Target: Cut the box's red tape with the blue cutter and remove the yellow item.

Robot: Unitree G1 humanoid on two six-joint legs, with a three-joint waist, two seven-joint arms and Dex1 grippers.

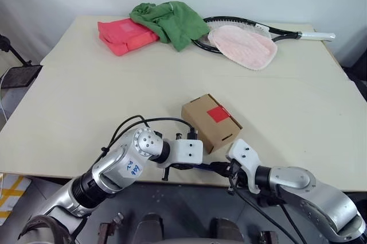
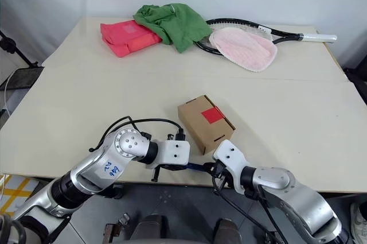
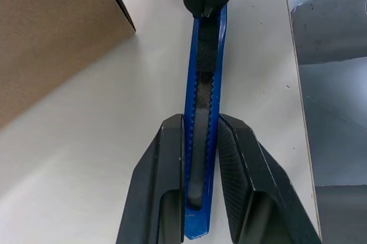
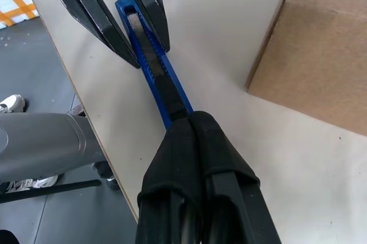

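Both pincers, left point(image 3: 200, 140) and right point(image 4: 189, 126), angled inward, clamped on blue cutter point(image 3: 205, 83).

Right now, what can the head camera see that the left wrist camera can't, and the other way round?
The left eye view alone takes in the red tape on the box, plus the green cloth, pink-red bag and racket. The left wrist view alone shows close up the left gripper clamped on the blue cutter. Both show the box, the table and the right gripper shut on the cutter's other end.
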